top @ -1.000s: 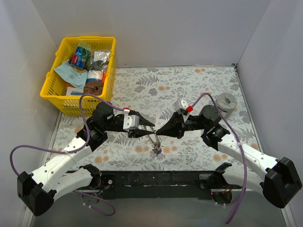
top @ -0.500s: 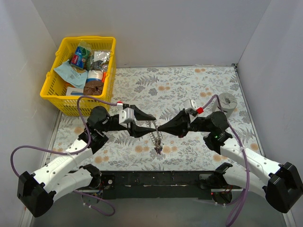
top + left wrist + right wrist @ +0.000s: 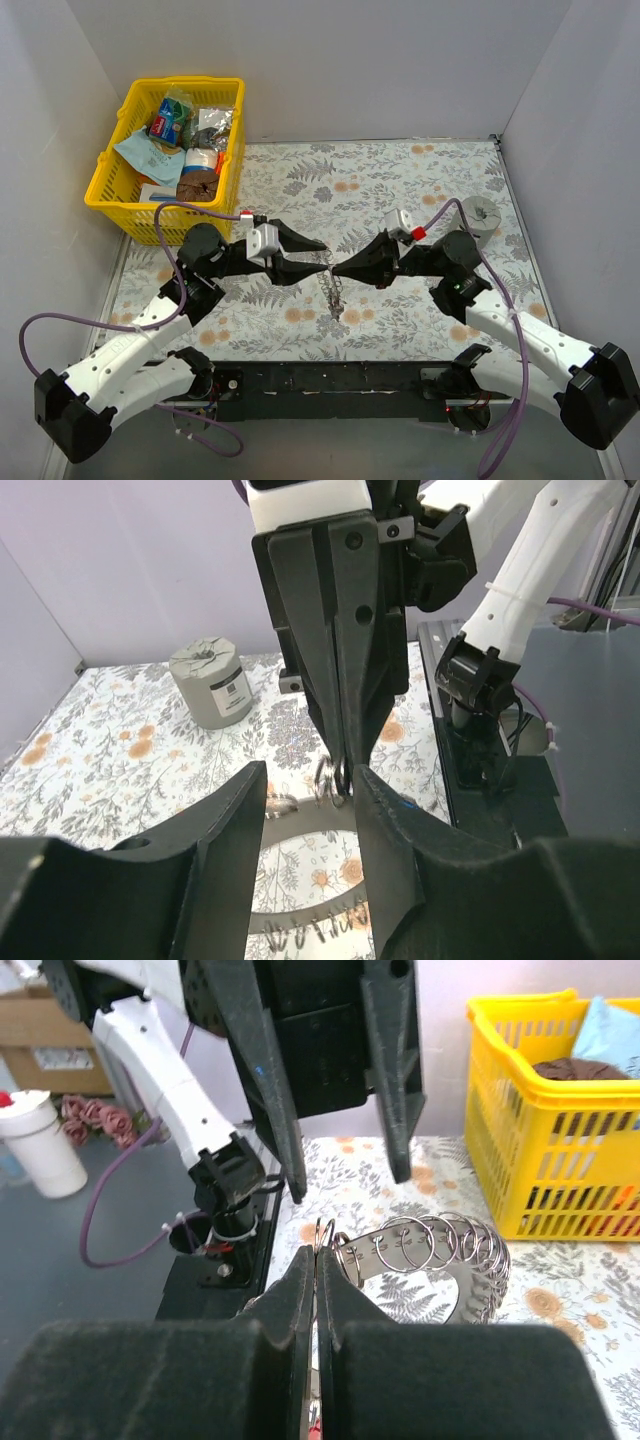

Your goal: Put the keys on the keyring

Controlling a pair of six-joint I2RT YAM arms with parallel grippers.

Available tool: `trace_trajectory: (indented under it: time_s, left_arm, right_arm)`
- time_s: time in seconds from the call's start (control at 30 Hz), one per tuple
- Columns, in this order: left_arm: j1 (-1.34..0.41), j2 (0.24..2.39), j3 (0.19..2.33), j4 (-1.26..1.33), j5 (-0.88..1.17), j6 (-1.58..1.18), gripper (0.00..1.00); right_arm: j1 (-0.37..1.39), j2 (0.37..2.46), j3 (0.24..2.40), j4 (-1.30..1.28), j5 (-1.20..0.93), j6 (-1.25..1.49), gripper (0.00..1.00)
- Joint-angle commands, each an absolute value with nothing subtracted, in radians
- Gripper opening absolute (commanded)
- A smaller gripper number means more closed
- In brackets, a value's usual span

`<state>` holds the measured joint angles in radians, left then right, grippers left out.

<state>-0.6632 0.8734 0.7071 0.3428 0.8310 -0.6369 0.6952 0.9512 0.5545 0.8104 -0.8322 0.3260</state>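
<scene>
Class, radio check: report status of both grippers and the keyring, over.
Left gripper open, facing right gripper. Right gripper shut on keyring edge. Small dark cluster dangles below it. Grey cylinder stands clear, far right.

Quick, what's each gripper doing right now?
Left gripper: open, gripping nothing.
Right gripper: closed on the keyring.

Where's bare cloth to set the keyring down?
Free: the far cloth between yellow basket and grey roll. Crowded: the centre, where left fingers and right fingers meet at the keyring.
</scene>
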Motion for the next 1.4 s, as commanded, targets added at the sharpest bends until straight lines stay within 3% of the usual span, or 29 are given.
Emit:
trace_trajectory:
  time_s: [0.0,0.27,0.67,1.07,1.23,1.33,1.37]
  left_arm:
    - [-0.655,0.897,0.837,0.095,0.841,-0.453,0.39]
    - [-0.583,0.997,0.995,-0.323,1.078,-0.163,0.39]
    - [-0.512,1.112,1.046,-0.403,1.406,-0.029,0.33]
    - [-0.512,1.259,1.131,-0.492,1.517,0.051,0.31]
    - [-0.512,1.241,1.137,-0.503,1.467,0.06,0.33]
    - [-0.514,1.195,1.125,-0.428,1.376,-0.041,0.36]
    - [-0.514,1.152,1.091,-0.306,1.356,-0.172,0.38]
  right_arm:
    - [0.693,0.999,0.702,0.583,-1.007,0.148,0.01]
    - [0.681,1.091,0.928,0.062,-1.209,-0.217,0.01]
    - [0.68,1.201,1.075,-0.331,-1.397,-0.459,0.01]
    - [0.68,1.226,1.078,-0.339,-1.42,-0.477,0.01]
    - [0.68,1.213,1.068,-0.296,-1.337,-0.424,0.01]
    - [0.68,1.162,0.97,-0.053,-1.246,-0.201,0.01]
    - [0.68,1.141,0.93,0.171,-1.217,-0.13,0.01]
